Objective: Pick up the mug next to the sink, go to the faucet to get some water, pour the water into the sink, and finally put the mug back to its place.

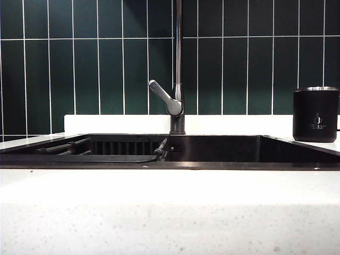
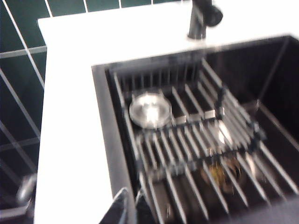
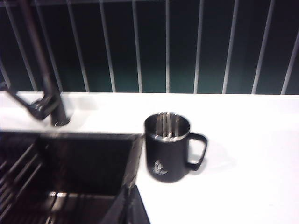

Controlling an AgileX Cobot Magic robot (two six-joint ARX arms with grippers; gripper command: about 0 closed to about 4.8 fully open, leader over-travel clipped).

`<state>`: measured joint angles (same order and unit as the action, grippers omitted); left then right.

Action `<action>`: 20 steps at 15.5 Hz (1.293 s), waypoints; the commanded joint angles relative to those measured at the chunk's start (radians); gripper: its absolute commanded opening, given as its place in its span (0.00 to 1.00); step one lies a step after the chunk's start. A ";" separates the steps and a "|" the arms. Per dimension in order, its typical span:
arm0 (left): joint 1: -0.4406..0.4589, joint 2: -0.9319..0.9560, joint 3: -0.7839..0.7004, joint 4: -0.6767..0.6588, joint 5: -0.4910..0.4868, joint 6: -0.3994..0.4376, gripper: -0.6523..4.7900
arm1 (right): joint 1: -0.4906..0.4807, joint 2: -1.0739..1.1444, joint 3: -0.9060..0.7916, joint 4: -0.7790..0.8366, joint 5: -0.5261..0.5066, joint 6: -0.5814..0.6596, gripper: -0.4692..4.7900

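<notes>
White speckled counter (image 1: 170, 212), dark green glossy tiles (image 1: 106, 69) behind. Matte black cylindrical mug (image 3: 167, 147), steel-lined, upright beside recessed black sink (image 3: 88, 163); handle away from basin. Slender faucet (image 1: 178, 64) vertical. Left claw (image 2: 127, 205) clenched above sink rim; right claw (image 3: 128, 205) clenched, empty, short of mug.

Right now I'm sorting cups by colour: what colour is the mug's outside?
Matte black, with a small pale logo; the mug shows best in the right wrist view.

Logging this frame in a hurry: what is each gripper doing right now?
Left gripper: shut, empty, above the sink's left edge.
Right gripper: shut, empty, over the counter short of the mug.
</notes>
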<state>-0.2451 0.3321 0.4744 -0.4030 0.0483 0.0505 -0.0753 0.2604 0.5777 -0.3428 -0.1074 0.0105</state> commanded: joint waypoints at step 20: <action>0.001 0.010 -0.338 0.537 -0.206 -0.089 0.16 | 0.000 0.002 -0.412 0.238 -0.026 0.044 0.09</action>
<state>-0.2451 0.3416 0.1474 0.0662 -0.1543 -0.0418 -0.0750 0.2615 0.1711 -0.1314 -0.1318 0.0547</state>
